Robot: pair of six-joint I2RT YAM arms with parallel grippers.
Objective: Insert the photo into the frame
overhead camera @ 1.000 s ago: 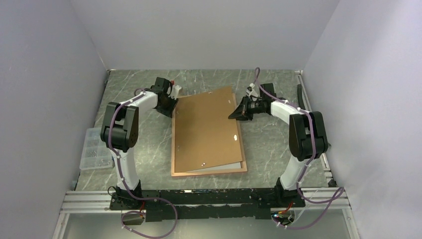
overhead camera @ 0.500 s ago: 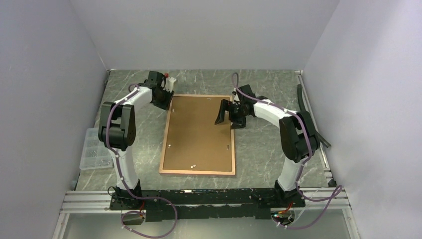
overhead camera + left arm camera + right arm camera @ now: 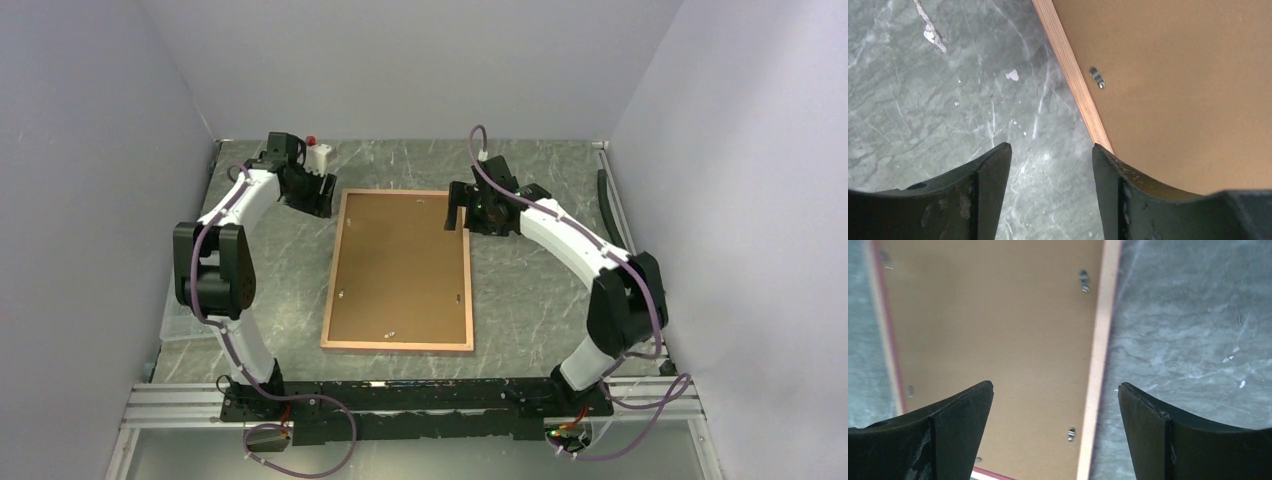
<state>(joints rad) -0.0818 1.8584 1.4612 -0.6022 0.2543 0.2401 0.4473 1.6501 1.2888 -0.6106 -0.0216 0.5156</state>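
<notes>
With both arms arched forward over the table (image 3: 540, 300), the frame (image 3: 400, 270) is laid back-up just right of the left gripper (image 3: 1050, 150) and directly beneath the right gripper (image 3: 1055, 385), both sets of jaws being spread apart and empty.

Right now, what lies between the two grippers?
The far end of the frame, back up, lies between left gripper and right gripper; the top view shows it.

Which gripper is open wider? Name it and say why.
The right gripper: its jaws stand far apart, straddling the frame's wooden rim. The left gripper shows a much narrower gap, above the table beside the frame.
</notes>
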